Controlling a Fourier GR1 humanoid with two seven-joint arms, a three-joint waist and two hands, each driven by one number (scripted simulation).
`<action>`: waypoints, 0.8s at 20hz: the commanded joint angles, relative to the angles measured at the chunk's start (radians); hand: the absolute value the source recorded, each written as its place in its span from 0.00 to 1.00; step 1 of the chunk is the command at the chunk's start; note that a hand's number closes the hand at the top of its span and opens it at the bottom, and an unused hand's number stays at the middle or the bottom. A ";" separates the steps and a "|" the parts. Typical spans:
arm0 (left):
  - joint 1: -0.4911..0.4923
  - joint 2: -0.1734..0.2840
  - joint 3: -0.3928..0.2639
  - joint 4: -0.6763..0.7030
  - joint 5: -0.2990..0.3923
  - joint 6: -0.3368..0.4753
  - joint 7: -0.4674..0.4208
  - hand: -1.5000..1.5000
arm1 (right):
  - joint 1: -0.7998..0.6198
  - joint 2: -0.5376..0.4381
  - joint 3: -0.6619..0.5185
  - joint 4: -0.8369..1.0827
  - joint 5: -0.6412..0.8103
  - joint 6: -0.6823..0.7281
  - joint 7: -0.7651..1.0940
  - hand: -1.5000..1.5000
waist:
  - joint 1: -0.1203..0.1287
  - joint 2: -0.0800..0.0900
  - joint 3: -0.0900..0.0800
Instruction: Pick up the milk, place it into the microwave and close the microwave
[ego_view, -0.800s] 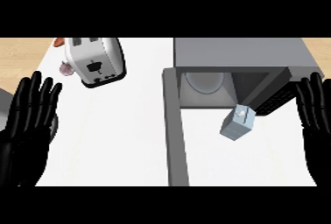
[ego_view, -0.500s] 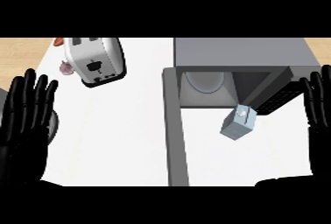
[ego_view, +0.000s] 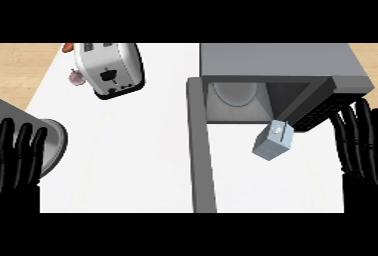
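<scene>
On the white counter (ego_view: 148, 150), the milk (ego_view: 275, 142) stood just in front of the microwave (ego_view: 280, 70), whose door (ego_view: 201, 150) hung open. Neither hand touched it. At the right edge the right hand (ego_view: 358, 145) was open, fingers straight, a gap away from the carton. Far left, the left hand (ego_view: 21, 160) rested open. A toaster (ego_view: 109, 69) sat beyond. Picking up, placing and closing all remained undone.
</scene>
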 joint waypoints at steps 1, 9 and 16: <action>0.142 -0.008 -0.099 -0.060 -0.034 0.024 -0.066 0.00 | 0.100 0.011 0.161 -0.029 0.118 -0.082 -0.010 0.00 | 0.000 0.000 0.000; 0.402 0.040 0.039 -0.122 0.175 -0.152 -0.233 0.00 | 0.107 0.000 0.120 0.008 0.166 -0.069 -0.033 0.00 | 0.006 0.000 0.000; 0.505 0.031 0.052 -0.110 0.190 -0.221 -0.327 0.00 | 0.012 0.011 0.089 0.172 0.188 -0.130 -0.070 0.00 | 0.010 0.002 0.000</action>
